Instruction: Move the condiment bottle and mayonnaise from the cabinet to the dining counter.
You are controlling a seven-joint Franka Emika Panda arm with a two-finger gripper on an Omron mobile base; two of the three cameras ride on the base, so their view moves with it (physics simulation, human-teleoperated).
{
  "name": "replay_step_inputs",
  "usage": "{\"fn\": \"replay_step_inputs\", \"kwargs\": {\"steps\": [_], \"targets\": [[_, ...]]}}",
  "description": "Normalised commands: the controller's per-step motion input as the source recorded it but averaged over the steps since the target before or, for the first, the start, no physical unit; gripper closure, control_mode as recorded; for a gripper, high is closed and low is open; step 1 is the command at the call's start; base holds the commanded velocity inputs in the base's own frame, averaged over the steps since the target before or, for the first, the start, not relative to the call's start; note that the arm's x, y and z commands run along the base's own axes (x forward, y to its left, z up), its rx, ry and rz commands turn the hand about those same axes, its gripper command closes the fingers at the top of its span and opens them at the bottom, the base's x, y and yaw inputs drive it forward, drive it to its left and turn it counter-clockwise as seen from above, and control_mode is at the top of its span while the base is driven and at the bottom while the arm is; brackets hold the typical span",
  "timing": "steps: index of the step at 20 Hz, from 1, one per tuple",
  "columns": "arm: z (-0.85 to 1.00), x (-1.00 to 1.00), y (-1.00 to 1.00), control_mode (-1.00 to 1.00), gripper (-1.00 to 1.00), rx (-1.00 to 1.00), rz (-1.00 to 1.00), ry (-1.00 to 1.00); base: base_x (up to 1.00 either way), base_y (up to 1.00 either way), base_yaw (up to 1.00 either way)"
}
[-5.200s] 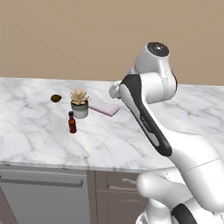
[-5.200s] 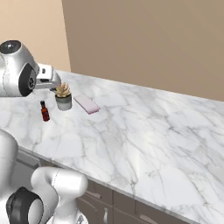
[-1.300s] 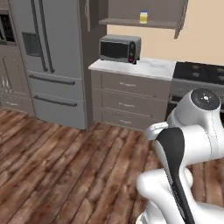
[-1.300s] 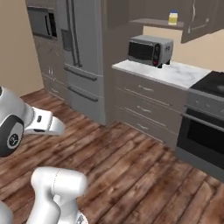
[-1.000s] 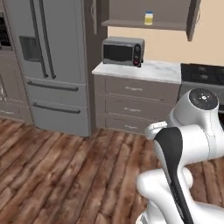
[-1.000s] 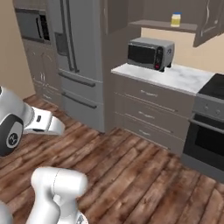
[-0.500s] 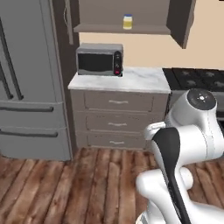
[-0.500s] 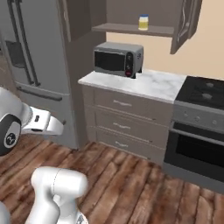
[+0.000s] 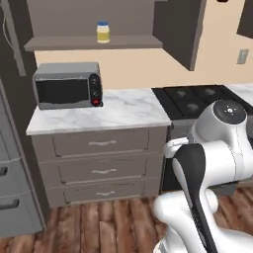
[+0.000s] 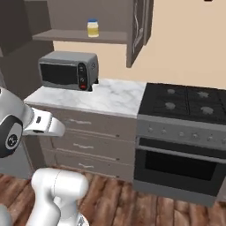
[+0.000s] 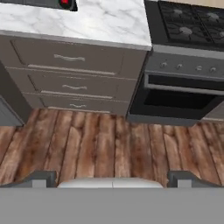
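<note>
The white arm (image 9: 212,163) is folded close over its base, elbow high and the hand pointing forward and down at the wood floor (image 11: 109,140), well short of the counter. The gripper (image 11: 113,177) has its two finger tips (image 11: 41,177) spread far apart at the near edge of the hand view, jaws wide and holding nothing. Ahead and above, the cabinet (image 9: 94,22) hangs on the far wall with its doors swung out, one door (image 10: 139,28) standing edge-on at the right; its one inner shelf (image 9: 91,43) is dark grey-brown. Below it lies one marble worktop (image 9: 118,111) over three base drawers (image 9: 101,170), each with a horizontal handle. To the right stands one black stove (image 10: 187,103) with four burners and one oven door (image 11: 175,100) beneath. To the far left is the grey side of a refrigerator (image 9: 12,197). One grey toaster oven (image 9: 66,85) sits at the left end of the worktop, a red knob at its lower right corner. One mayonnaise (image 9: 103,32) jar stands upright on the shelf, alone, above the toaster oven: squat, pale yellow, with a blue lid, far above and beyond the hand.
</note>
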Motion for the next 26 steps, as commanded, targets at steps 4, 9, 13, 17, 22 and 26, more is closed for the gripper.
{"fn": "replay_step_inputs", "kwargs": {"steps": [4,9,13,17,22,26], "targets": [[0.0,0.0,0.0,1.0,-1.0,0.0,0.0,0.0,1.0,0.09,-0.25],[0.0,0.0,0.0,1.0,-1.0,0.0,0.0,0.0,0.99,0.34,-0.18],[0.0,0.0,0.0,1.0,-1.0,0.0,0.0,0.0,0.9,0.64,-0.03],[0.0,0.0,0.0,1.0,-1.0,0.0,0.0,0.0,0.79,0.8,0.0],[0.23,-0.04,0.29,-1.0,-1.0,0.0,0.01,-0.03,0.16,0.31,0.01],[0.84,-0.59,0.19,-1.0,-1.0,0.0,0.0,-0.38,0.0,0.0,0.0]]}}
